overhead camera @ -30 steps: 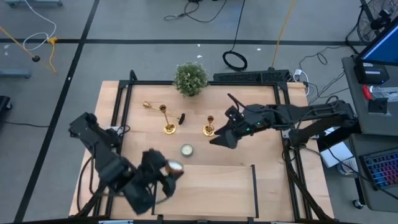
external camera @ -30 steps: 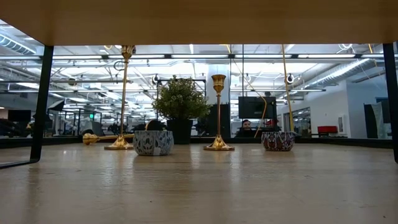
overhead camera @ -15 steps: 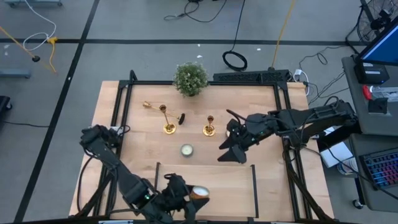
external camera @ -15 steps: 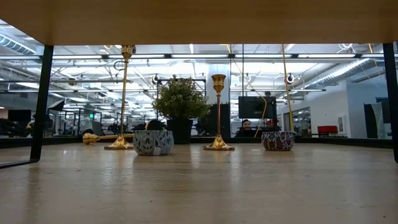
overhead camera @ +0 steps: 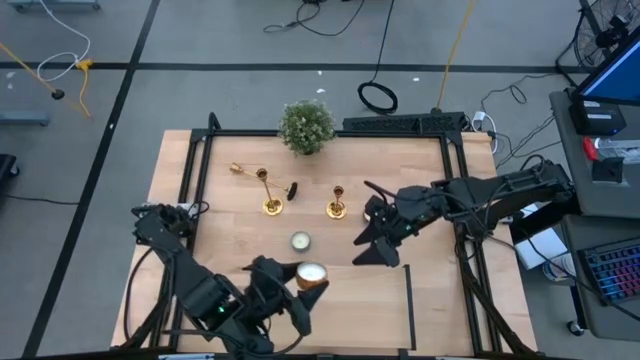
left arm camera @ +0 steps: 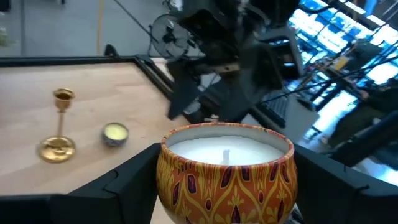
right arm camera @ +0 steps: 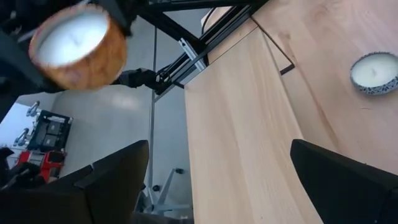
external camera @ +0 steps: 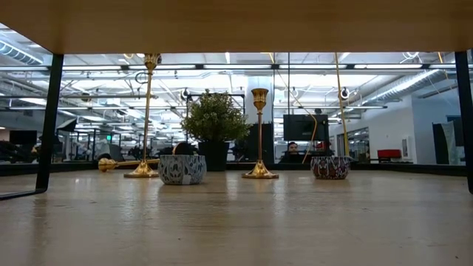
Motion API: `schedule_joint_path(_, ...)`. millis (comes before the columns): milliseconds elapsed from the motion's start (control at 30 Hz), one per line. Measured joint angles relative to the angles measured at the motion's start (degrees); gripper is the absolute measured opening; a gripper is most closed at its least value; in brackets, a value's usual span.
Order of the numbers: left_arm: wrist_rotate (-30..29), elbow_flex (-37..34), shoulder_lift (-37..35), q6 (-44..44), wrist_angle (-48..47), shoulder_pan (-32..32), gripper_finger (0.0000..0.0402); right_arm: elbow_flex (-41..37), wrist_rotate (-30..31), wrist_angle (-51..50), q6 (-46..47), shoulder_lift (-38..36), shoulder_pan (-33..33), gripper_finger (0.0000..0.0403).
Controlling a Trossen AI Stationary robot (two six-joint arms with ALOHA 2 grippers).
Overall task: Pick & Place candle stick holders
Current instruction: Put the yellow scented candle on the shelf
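Two gold candle stick holders stand upright on their round bases at mid-table [overhead camera: 271, 204] [overhead camera: 336, 208]. A third [overhead camera: 240, 170] lies on its side farther back left. My left gripper [overhead camera: 306, 280], near the table's front edge, is shut on an orange patterned candle tin [left arm camera: 226, 168] with white wax. My right gripper [overhead camera: 367, 250] hovers open with nothing between its fingers, to the right of the holders. From the left wrist, one holder [left arm camera: 59, 127] shows beside a small tealight [left arm camera: 115, 132]. My left gripper pinches the orange candle tin by its opposite side walls [left arm camera: 166, 180] between its two fingers [left arm camera: 124, 183]. The fingers come in roughly level from the table's left. The tin sits upright, wax side up, lifted clear of the table.
A patterned tealight tin [overhead camera: 300, 241] sits on the table between the holders and the held candle. A bushy potted plant [overhead camera: 306, 127] stands at the far edge. A small dark object [overhead camera: 292, 190] lies between the two upright holders. A black frame [overhead camera: 205, 150] runs around the tabletop.
My left gripper, carrying the orange candle tin, has swung toward the table's right and near edge, then come back a little toward the far side. The tin has stayed upright and clear of the table. My right gripper has drifted slightly toward the near edge.
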Motion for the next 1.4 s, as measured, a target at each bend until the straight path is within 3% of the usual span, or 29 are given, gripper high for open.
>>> schedule_joint_path(300,9.29,0.66,-2.79,-9.09,-17.17,-1.49,0.0296,-0.02,0.0,-0.19,-1.76,0.0,-0.17,0.0386)
schedule_joint_path(467,16.99,0.64,-6.1,-1.05,-15.57,-1.26,0.0296,-0.02,0.13,-0.01,-2.3,0.0,-1.46,0.0386)
schedule_joint_path(733,18.14,0.64,-12.32,13.77,-13.15,-0.29,0.0296,-0.04,0.32,0.84,-2.49,0.0,-4.26,0.0386)
schedule_joint_path(1000,26.25,0.6,-18.47,25.58,-16.61,4.02,0.0296,-0.04,3.3,3.61,-2.39,0.02,-6.78,0.0386)
schedule_joint_path(1200,28.44,0.59,-22.39,27.18,-23.77,5.55,0.0296,-0.04,3.37,4.05,-2.14,0.02,-8.72,0.0386)
schedule_joint_path(1400,32.57,0.54,-25.45,20.34,-31.64,2.92,0.0296,-0.04,3.37,4.06,-2.03,0.02,-10.32,0.0386)
